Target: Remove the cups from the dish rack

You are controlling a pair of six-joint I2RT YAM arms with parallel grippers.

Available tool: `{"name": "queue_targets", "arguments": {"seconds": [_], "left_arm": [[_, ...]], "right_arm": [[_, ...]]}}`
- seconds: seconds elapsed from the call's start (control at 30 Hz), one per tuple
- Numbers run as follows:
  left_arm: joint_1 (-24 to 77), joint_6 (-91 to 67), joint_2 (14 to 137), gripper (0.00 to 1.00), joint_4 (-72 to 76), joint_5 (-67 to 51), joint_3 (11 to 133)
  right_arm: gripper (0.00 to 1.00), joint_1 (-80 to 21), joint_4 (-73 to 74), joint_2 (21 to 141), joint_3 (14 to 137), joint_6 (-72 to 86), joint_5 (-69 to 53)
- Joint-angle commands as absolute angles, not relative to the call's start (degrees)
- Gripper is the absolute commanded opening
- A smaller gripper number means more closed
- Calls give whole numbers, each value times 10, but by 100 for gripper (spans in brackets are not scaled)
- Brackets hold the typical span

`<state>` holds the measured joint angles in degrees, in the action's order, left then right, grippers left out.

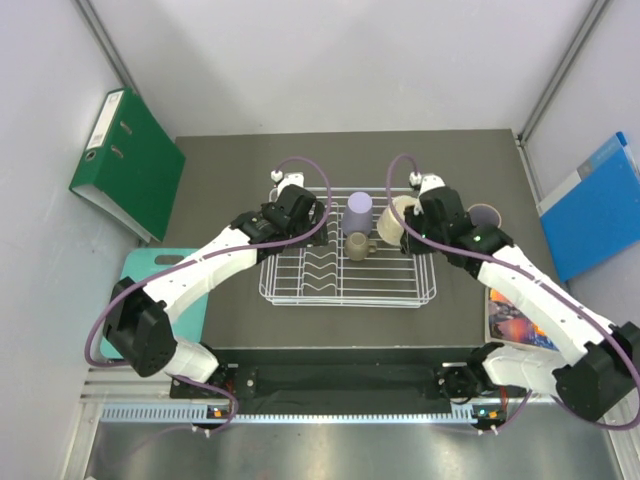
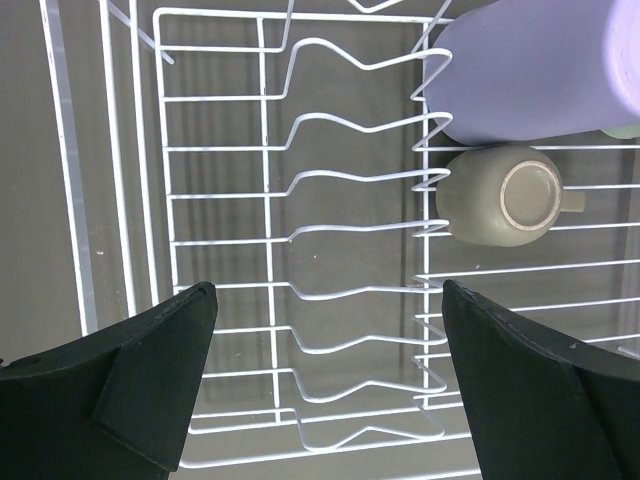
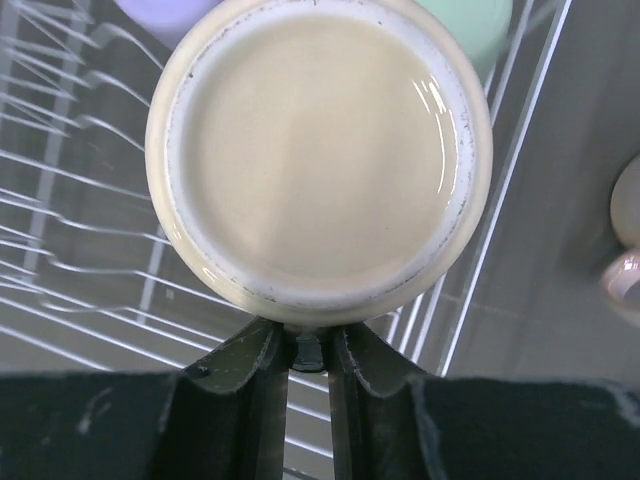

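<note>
Cream mug (image 3: 318, 160) near dish rack (image 1: 300, 285) edge

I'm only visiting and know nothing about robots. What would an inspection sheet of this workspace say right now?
Surface: dark grey table, matte.
Job's things: white wire dish rack holds a lavender tumbler and a small olive-tan mug; the right gripper holds a cream mug above the rack, both mugs upside down; a mint-green cup sits just beyond the cream mug. A purplish cup stands on the table beside the rack.
Clutter: green ring binder, blue folder, teal board, colourful booklet.
Grippers: left gripper open above the zigzag slots; right gripper shut at the cream mug's edge, holding it up.
Cables: purple cables loop along both arms.
Surroundings: white walls.
</note>
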<state>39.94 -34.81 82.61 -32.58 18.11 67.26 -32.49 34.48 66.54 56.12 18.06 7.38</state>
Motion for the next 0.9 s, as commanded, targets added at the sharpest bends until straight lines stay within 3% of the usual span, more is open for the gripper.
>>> {"name": "queue_targets", "arguments": {"seconds": [0.0,0.17,0.23,0.53,0.67,0.87], "left_arm": [[399,-358,803,99,-303,199,681],[396,-386,770,99,-267,176,683],[388,-403,739,99,-241,145,669],[335,-545,574,99,154,-45,478],[317,-608,593,99,249,-127,466],[317,-651,647,94,341,-195,479]], "right_arm": [[0,-335,315,619,652,198,56],[0,-320,221,585,658,234,0],[0,-303,176,578,638,269,-84],[0,-205,-206,552,490,502,-342],[0,-181,-356,560,440,605,-400],[0,-180,-405,564,427,642,-428]]}}
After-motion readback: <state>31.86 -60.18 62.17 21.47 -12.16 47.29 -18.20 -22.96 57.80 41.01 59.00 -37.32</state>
